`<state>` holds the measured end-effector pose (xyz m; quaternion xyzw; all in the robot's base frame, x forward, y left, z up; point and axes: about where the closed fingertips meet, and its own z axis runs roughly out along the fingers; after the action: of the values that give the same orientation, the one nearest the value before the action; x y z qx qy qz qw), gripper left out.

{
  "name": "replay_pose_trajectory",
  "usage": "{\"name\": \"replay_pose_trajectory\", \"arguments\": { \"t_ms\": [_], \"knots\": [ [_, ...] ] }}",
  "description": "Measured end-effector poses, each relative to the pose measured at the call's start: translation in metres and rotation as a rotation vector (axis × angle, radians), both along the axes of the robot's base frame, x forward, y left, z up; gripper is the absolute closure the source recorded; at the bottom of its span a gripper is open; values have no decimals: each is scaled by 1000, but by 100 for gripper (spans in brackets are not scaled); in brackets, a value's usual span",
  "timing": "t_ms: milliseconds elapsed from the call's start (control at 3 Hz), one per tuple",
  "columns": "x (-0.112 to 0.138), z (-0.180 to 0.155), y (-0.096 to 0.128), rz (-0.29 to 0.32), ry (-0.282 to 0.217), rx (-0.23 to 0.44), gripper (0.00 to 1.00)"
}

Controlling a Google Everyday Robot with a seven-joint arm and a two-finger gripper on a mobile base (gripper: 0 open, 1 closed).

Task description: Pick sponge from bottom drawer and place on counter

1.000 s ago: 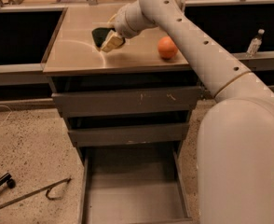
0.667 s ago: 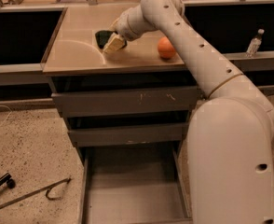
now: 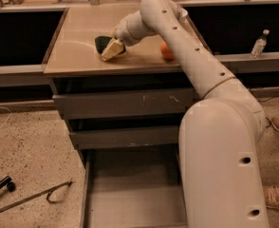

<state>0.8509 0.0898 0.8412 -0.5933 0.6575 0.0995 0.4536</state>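
On the shiny counter (image 3: 78, 56), gripper (image 3: 114, 45) clamped on the tilted sponge (image 3: 100, 42); best lowered flat, clear of the orange (image 3: 167, 51); then released gently.

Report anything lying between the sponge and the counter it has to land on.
Nothing visible does. The sponge is at the pincer, on or just above the counter; the orange lies apart, off to one side.

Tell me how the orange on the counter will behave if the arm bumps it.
The orange looks round, so it would probably roll on the smooth counter. It sits near the front edge, so it might fall off. The gripper is beside it, at the sponge.
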Motion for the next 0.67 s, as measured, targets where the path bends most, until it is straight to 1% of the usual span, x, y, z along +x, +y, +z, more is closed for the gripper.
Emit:
{"name": "replay_pose_trajectory", "arguments": {
  "t_ms": [333,667],
  "knots": [
    [0,0,0,0,0,0,81],
    [0,0,0,0,0,0,57]
  ]
}}
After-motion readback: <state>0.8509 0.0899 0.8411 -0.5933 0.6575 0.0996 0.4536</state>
